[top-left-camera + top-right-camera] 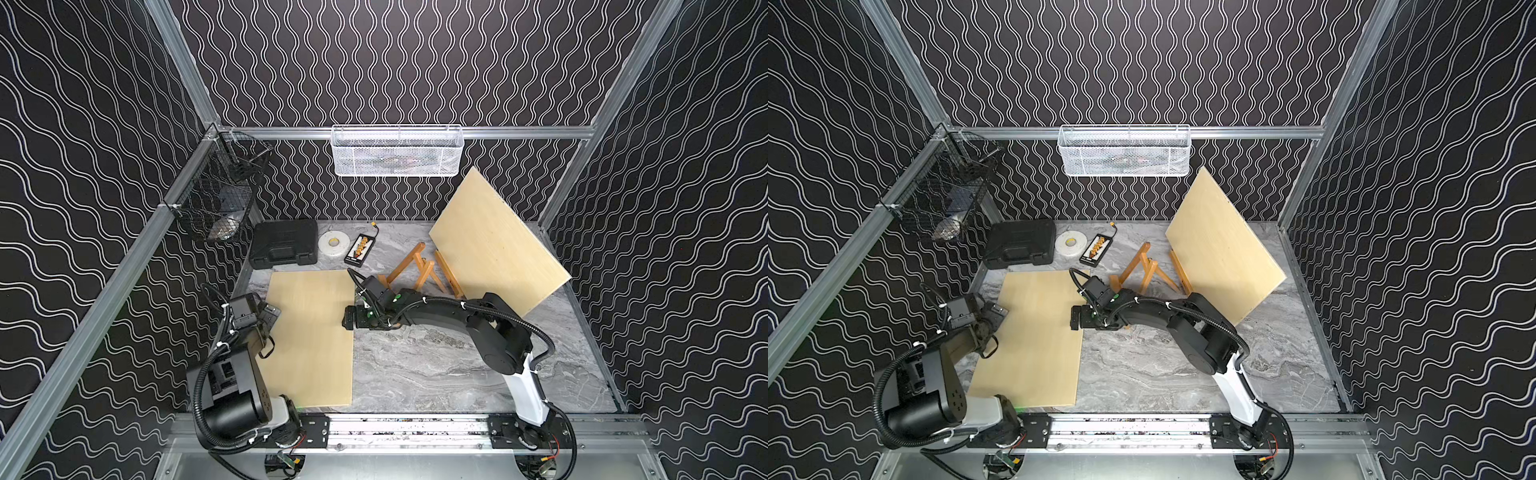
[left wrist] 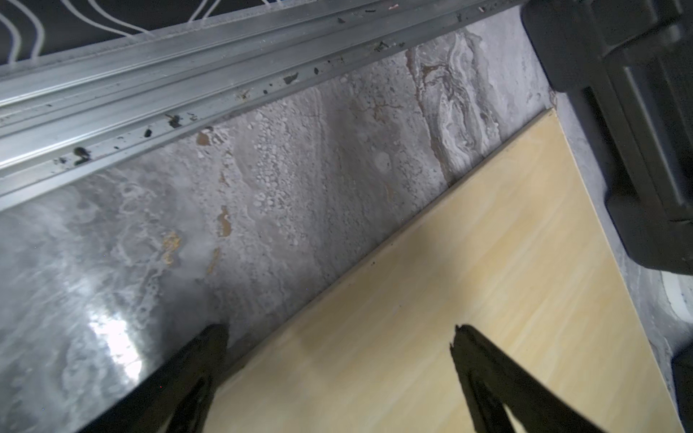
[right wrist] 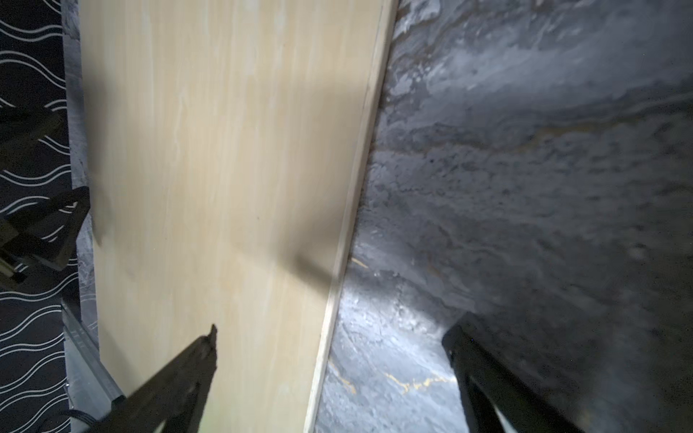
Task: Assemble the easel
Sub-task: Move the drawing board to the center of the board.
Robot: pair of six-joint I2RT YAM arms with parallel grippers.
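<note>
Left jaws, right jaws both wide, empty, over flat board (image 1: 309, 336) lower left. Two boards; tilted board (image 1: 494, 245) right. One easel frame (image 1: 419, 270) centre. Two baskets, white basket (image 1: 397, 151) and black basket (image 1: 216, 195), contents unclear.

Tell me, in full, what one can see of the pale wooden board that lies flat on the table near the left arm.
The flat board is a pale, thin rectangle that looks like plywood, with faint grain and a lighter edge. It lies flat on the marbled table, its long sides running front to back, near the black case. The open left gripper straddles one long edge and the open right gripper the opposite one; neither grips it.
</note>
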